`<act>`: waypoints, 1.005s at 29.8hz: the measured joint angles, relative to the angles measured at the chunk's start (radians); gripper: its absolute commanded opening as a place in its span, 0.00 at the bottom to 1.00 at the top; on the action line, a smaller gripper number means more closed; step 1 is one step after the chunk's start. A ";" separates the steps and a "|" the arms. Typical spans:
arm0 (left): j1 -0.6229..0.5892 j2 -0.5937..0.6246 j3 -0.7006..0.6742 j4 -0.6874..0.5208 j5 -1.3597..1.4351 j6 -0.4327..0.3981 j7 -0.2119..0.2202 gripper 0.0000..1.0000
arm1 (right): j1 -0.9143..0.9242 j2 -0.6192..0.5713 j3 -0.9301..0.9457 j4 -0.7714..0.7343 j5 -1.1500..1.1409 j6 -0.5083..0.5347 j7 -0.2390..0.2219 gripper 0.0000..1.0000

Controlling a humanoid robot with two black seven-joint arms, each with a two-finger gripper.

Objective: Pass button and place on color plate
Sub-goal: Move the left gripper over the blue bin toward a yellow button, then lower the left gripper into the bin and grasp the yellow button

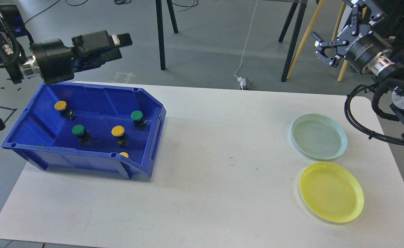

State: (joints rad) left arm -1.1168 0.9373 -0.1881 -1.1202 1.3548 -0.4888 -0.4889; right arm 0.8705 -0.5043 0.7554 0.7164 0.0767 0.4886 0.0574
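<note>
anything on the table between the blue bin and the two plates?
Nothing: head view shows bare white table between the blue bin and the green plate and yellow plate.

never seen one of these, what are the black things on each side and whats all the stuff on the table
This single picture is taken from the robot's own head, looking forward and down at a white table. The black things are its two arms. Each ends in a two-finger end effector: the left end effector hangs above the blue bin, and the right end effector is raised off the table's far right, fingers apart. Neither holds anything. The bin holds push buttons with yellow caps, like this yellow button, and green caps, like this green button. On the right lie a pale green plate and a yellow plate, both empty.
</note>
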 measured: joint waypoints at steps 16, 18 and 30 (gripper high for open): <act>0.066 -0.304 0.131 0.343 0.515 0.000 0.000 0.99 | -0.052 0.000 0.019 -0.008 -0.002 0.000 0.001 1.00; 0.072 -0.320 0.131 0.346 0.512 0.000 0.000 0.99 | -0.055 0.000 0.020 -0.008 -0.002 0.000 0.001 1.00; 0.104 -0.413 0.130 0.446 0.510 0.000 0.000 0.99 | -0.058 -0.001 0.021 -0.004 -0.002 0.000 0.001 1.00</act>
State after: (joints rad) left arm -1.0129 0.5244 -0.0580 -0.6745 1.8650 -0.4887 -0.4886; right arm 0.8129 -0.5054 0.7766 0.7121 0.0750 0.4886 0.0584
